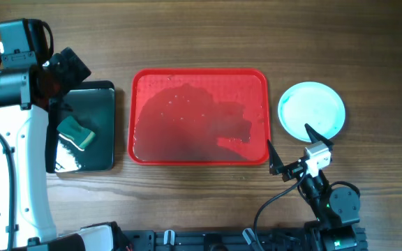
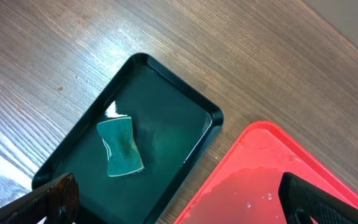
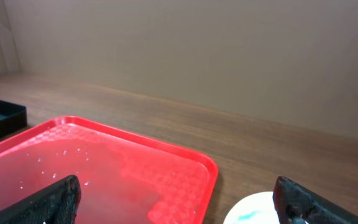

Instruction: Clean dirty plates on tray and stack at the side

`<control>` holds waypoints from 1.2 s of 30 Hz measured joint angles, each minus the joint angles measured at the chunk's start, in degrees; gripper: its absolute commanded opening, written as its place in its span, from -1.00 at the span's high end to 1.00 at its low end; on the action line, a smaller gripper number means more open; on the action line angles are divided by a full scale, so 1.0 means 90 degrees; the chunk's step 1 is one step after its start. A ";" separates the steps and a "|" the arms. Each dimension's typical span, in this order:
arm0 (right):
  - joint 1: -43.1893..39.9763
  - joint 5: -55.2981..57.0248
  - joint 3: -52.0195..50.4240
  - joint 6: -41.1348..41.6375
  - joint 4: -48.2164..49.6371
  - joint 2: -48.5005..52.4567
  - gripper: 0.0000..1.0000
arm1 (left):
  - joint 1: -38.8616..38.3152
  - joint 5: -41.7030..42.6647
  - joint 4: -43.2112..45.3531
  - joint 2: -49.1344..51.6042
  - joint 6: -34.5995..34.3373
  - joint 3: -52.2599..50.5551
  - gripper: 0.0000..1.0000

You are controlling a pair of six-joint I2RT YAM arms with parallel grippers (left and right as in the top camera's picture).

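Plates (image 1: 311, 110) lie in one pile on the table (image 1: 187, 202), just off the right edge of the red tray (image 1: 201, 70); their number cannot be told. The right gripper (image 3: 178, 185) hangs near them, jaws wide apart and empty. The left gripper (image 2: 176, 190), likewise spread, hovers over the black tray (image 2: 166, 118) holding a sponge (image 2: 120, 147)

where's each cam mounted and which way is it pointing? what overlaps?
Overhead: fixed above table, looking straight down; red tray centre, black tray with sponge left, plate right; left arm, right arm visible.
Left wrist: over the black tray, tilted down at sponge and red tray corner; left gripper open, fingers at bottom corners.
Right wrist: low, looking across red tray toward a wall; right gripper open, plate edge between fingers.
Shared: red tray in all three.
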 measured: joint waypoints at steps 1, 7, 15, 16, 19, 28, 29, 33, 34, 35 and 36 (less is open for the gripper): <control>0.0000 0.0000 0.0000 0.0000 0.0000 0.0000 -0.99 | 0.0000 0.0000 0.0000 0.0000 0.0000 0.0000 -1.00; 0.0000 0.0010 0.0000 0.0002 0.0000 0.0000 -0.99 | 0.0000 0.0000 0.0000 0.0000 0.0000 0.0000 -1.00; 0.0000 0.0015 0.0000 0.0002 0.0000 0.0000 -0.99 | -0.0017 -0.0070 0.0260 -0.0512 0.0049 -0.0165 -1.00; 0.0000 0.0017 0.0000 0.0002 0.0000 0.0000 -0.99 | -0.0044 -0.0053 0.0576 -0.0899 0.0053 -0.0355 -1.00; 0.0000 0.0017 0.0000 0.0002 0.0012 0.0002 -0.99 | -0.0214 0.0131 0.1773 -0.2409 0.0068 -0.1430 -1.00; 0.0000 0.0019 0.0000 0.0051 0.0000 0.0007 -0.99 | -0.0656 0.1207 0.6271 -0.6518 0.0318 -0.7303 -1.00; 0.0000 0.0019 0.0000 0.0051 0.0000 0.0005 -0.99 | -0.0738 0.1243 0.6632 -0.6858 0.0418 -0.7749 -1.00; 0.0000 0.0019 0.0000 0.0051 0.0000 0.0007 -0.99 | -0.0869 0.1302 0.7101 -0.8170 0.0879 -0.8995 -1.00; 0.0000 0.0019 0.0000 0.0051 -0.0005 0.0007 -0.99 | -0.0869 0.1302 0.7104 -0.8359 0.1008 -0.9168 -1.00; 0.0000 0.0019 0.0000 0.0051 0.0000 0.0007 -1.00 | -0.0869 0.1302 0.7099 -0.8573 0.1161 -0.9352 -1.00; 0.0000 0.0019 0.0000 0.0051 -0.0002 0.0007 -0.99 | -0.0869 0.1307 0.7101 -0.8697 0.1277 -0.9449 -1.00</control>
